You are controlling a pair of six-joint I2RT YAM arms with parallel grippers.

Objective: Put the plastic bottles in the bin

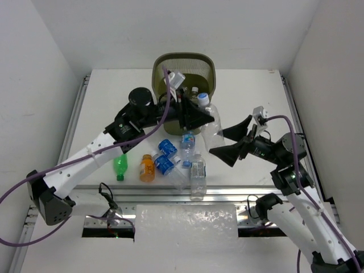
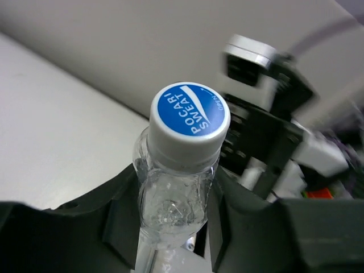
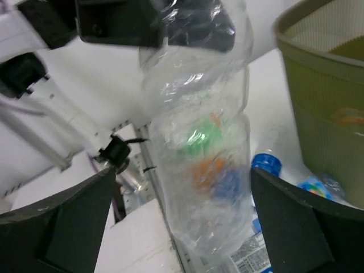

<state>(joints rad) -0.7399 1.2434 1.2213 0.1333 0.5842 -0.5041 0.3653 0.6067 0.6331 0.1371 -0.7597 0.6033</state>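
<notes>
My left gripper (image 1: 203, 117) (image 2: 173, 207) is shut on the neck of a clear plastic bottle (image 1: 212, 124) (image 2: 170, 199), just under its blue-and-white cap (image 2: 190, 111). It holds the bottle in the air, just in front of the bin's right side. The olive-green bin (image 1: 182, 56) (image 3: 324, 85) stands at the back centre. My right gripper (image 1: 216, 143) (image 3: 182, 219) is open, its fingers wide on either side of the bottle's lower body (image 3: 199, 142) and clear of it. Several bottles lie on the table: a green one (image 1: 120, 166), an orange one (image 1: 147, 168), blue-labelled ones (image 1: 165, 149) and clear ones (image 1: 197, 170).
A few bottles (image 1: 195, 91) lie inside the bin. White walls close in the table on the left, back and right. A metal rail (image 1: 170, 196) runs along the near edge, with a loose cable (image 1: 108, 199) beside it.
</notes>
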